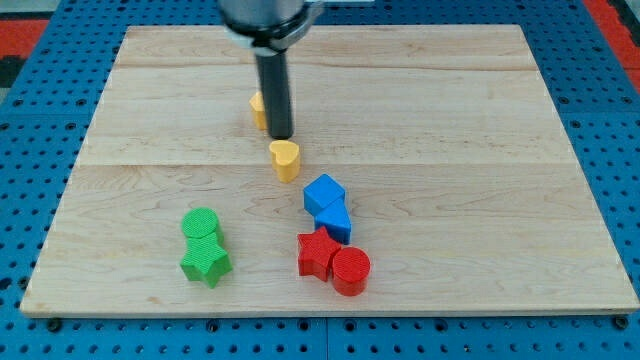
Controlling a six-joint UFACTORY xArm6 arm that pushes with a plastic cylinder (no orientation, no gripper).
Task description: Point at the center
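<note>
My tip [281, 136] moves low over the wooden board [450, 150] left of its middle, just above a yellow heart-shaped block [285, 160] and nearly touching it. A second yellow block [258, 108] sits behind the rod at its left, partly hidden. Two blue blocks, a cube [322, 192] and a wedge-like one [335, 221], lie below right of the tip. A red star [317, 253] and a red cylinder [351, 271] lie below them. A green cylinder [201, 226] and a green star [206, 263] lie at the lower left.
The board lies on a blue perforated table [40, 130]. The arm's dark body [266, 20] hangs over the board's top edge.
</note>
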